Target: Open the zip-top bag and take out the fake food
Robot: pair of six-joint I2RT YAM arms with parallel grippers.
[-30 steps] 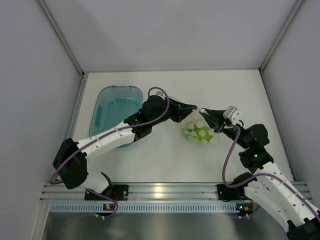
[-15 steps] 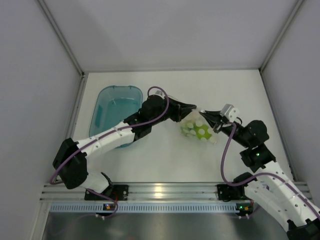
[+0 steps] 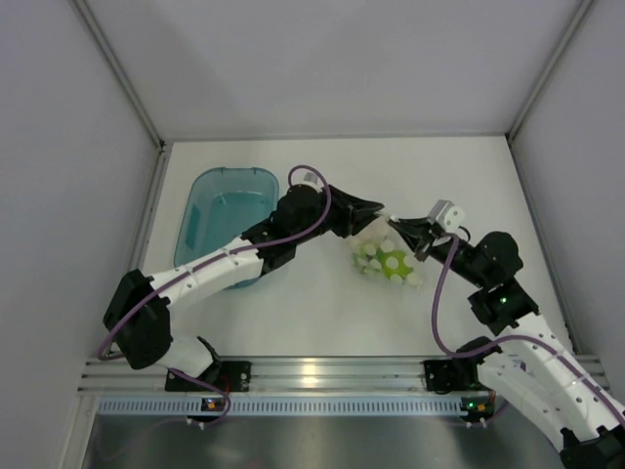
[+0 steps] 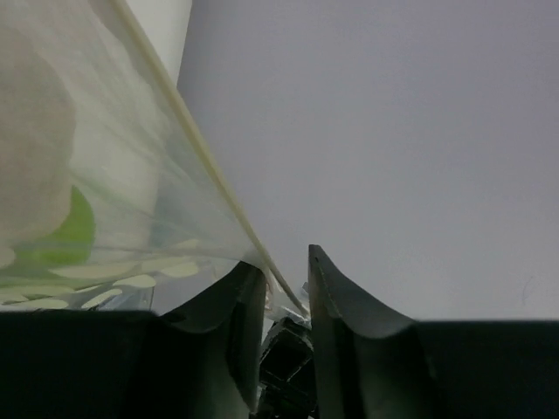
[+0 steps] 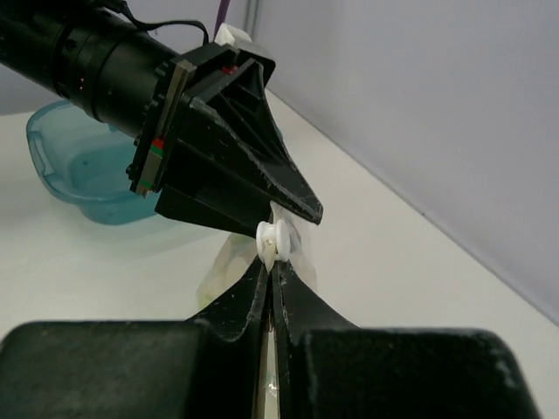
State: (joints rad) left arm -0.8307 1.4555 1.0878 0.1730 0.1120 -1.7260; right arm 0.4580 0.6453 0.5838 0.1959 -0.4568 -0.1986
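Observation:
The zip-top bag (image 3: 383, 256) hangs between my two grippers just above the table, clear with pale dots. Fake food shows through it: a bright green ball (image 3: 396, 262) among whitish shapes. In the left wrist view the bag (image 4: 96, 175) fills the upper left, with a lime-green piece (image 4: 77, 229) inside. My left gripper (image 3: 377, 208) (image 4: 284, 259) is slightly open around the bag's top edge, whose zip track runs down between the fingers. My right gripper (image 3: 395, 225) (image 5: 272, 260) is shut on the white zip slider (image 5: 272, 240), right beside the left gripper's tips (image 5: 297, 205).
A teal plastic tub (image 3: 227, 220) stands at the left behind the left arm, and it also shows in the right wrist view (image 5: 74, 166). Grey walls close in the white table (image 3: 322, 303) at the back and both sides.
My right gripper has closed on the slider, beside the left gripper's tips. The bag has barely shifted. The left arm has barely moved.

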